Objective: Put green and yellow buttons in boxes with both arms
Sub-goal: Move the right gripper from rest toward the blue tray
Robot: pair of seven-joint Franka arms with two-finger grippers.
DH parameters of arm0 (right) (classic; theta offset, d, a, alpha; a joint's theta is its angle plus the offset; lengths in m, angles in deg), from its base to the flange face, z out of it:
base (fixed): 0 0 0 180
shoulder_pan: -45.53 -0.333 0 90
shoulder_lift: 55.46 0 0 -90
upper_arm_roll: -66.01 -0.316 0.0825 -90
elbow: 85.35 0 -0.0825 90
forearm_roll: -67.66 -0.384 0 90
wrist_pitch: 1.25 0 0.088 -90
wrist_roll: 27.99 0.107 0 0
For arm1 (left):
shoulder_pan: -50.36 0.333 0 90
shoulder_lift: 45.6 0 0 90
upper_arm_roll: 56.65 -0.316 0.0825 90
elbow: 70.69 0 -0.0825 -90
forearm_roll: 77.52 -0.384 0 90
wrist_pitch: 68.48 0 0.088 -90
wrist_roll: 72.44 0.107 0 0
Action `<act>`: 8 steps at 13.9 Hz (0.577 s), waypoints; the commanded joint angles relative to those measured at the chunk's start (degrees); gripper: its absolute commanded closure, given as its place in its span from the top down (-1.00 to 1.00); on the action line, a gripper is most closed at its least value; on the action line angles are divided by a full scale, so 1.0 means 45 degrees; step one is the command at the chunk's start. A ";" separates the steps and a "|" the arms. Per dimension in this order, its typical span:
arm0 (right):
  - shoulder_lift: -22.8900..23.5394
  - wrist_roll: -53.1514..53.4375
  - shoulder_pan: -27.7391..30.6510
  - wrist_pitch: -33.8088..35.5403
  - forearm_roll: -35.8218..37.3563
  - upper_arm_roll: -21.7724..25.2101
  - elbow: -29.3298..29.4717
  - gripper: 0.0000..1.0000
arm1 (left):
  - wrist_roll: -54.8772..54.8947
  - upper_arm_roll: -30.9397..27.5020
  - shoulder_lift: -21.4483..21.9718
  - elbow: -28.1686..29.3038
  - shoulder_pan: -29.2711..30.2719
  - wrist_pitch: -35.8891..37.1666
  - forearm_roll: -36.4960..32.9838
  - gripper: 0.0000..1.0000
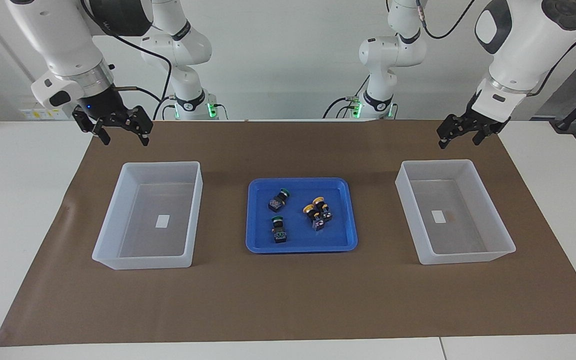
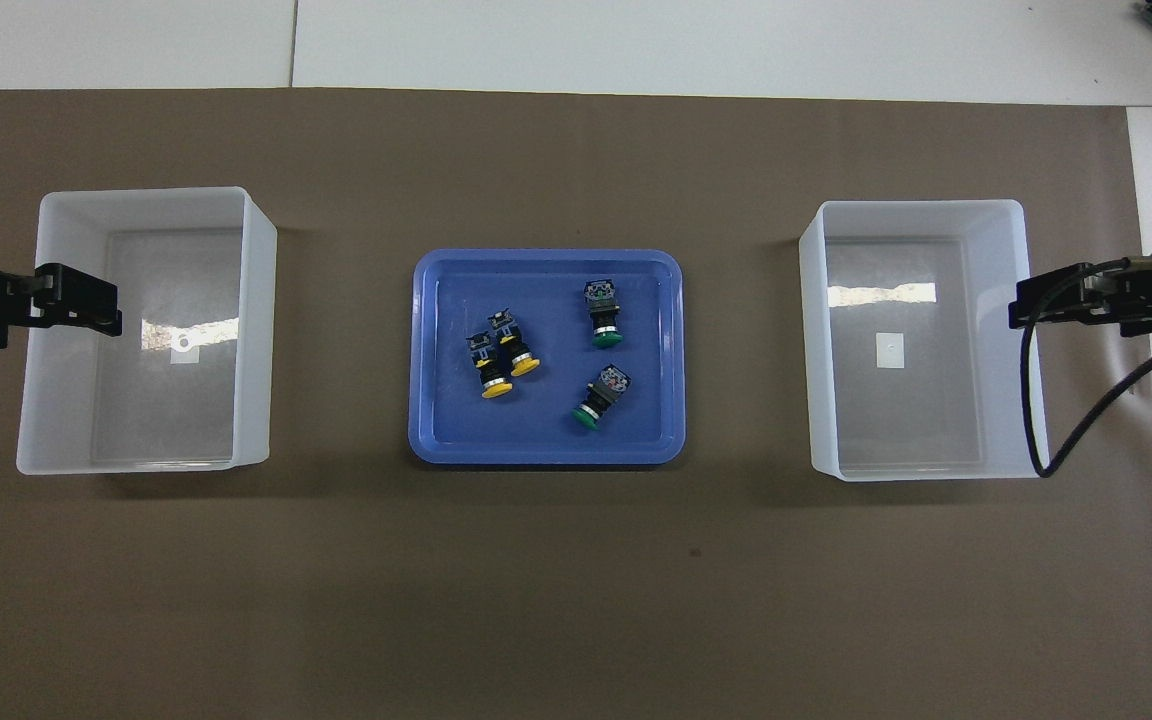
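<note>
Two green buttons and two yellow buttons lie on their sides in the blue tray. The yellow pair touch each other. They also show in the overhead view: green, yellow. One empty box stands toward the left arm's end, the other toward the right arm's end. My left gripper is open, empty and raised over its box's outer edge. My right gripper is likewise open and empty over its box's outer edge.
The shallow blue tray sits mid-table between the boxes on a brown mat. The green-lit bases of my two white arms stand at the robot's edge of the table. A black cable hangs from the right arm.
</note>
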 commanded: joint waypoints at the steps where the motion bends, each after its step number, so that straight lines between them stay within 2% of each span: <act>1: -0.0192 0.0251 0.0080 -0.0299 0.0165 -0.0156 -0.0295 1.00 | 0.0011 -0.0057 0.0384 0.0430 0.0009 -0.0090 0.0158 1.00; 8: -0.0232 0.0251 0.0080 -0.0279 0.0164 -0.0176 -0.0392 1.00 | 0.0011 -0.0057 0.0384 0.0430 0.0009 -0.0090 0.0158 1.00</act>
